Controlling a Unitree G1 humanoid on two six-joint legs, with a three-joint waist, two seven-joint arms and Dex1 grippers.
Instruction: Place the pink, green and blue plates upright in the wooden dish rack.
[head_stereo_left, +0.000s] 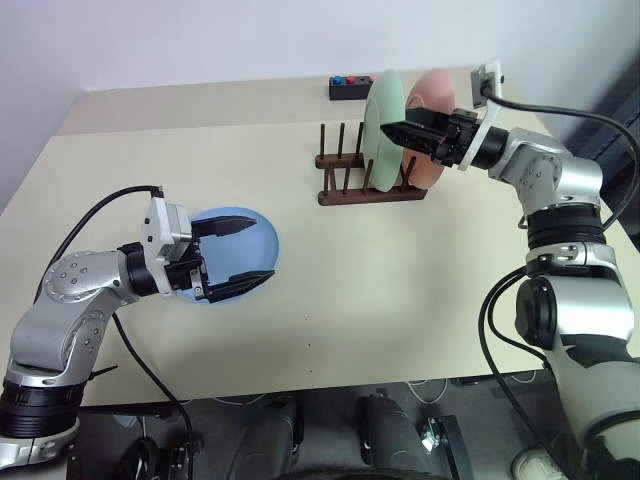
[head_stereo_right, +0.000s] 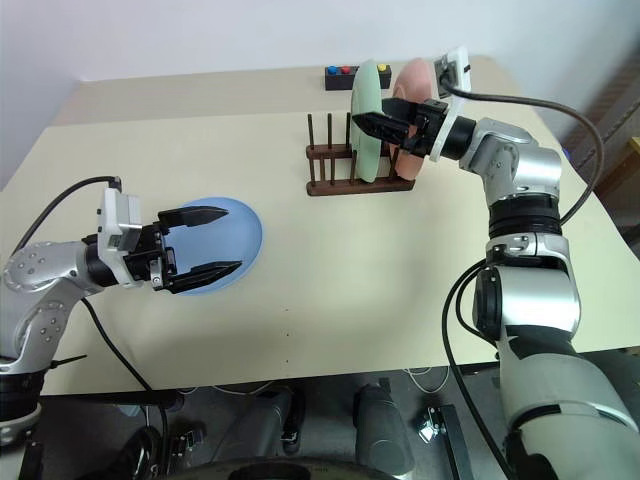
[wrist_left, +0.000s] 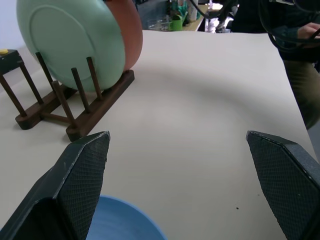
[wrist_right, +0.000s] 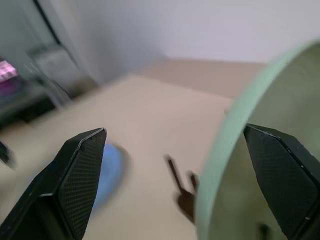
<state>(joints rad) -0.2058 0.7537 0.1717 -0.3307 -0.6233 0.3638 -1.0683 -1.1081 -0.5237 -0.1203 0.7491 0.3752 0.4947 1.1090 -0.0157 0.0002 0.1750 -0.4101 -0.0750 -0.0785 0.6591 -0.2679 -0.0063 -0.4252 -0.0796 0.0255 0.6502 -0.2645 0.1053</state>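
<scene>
The wooden dish rack (head_stereo_left: 368, 192) stands at the back of the table. The green plate (head_stereo_left: 382, 135) is upright in it, and the pink plate (head_stereo_left: 437, 95) is upright just to its right. My right gripper (head_stereo_left: 403, 128) is level at the green plate's near rim (wrist_right: 225, 150) and open; the rim lies between its wide-apart fingers (wrist_right: 75, 185) without being pinched. The blue plate (head_stereo_left: 248, 236) lies flat on the table at the near left. My left gripper (head_stereo_left: 262, 250) hovers open just above it, pointing toward the rack (wrist_left: 75, 107), with nothing held.
A black box with red and blue buttons (head_stereo_left: 350, 86) sits behind the rack. A white camera block (head_stereo_left: 487, 74) with a black cable sits on my right wrist. Bare tabletop (head_stereo_left: 400, 290) spreads between the blue plate and the rack. A person (wrist_left: 300, 45) sits beyond the table.
</scene>
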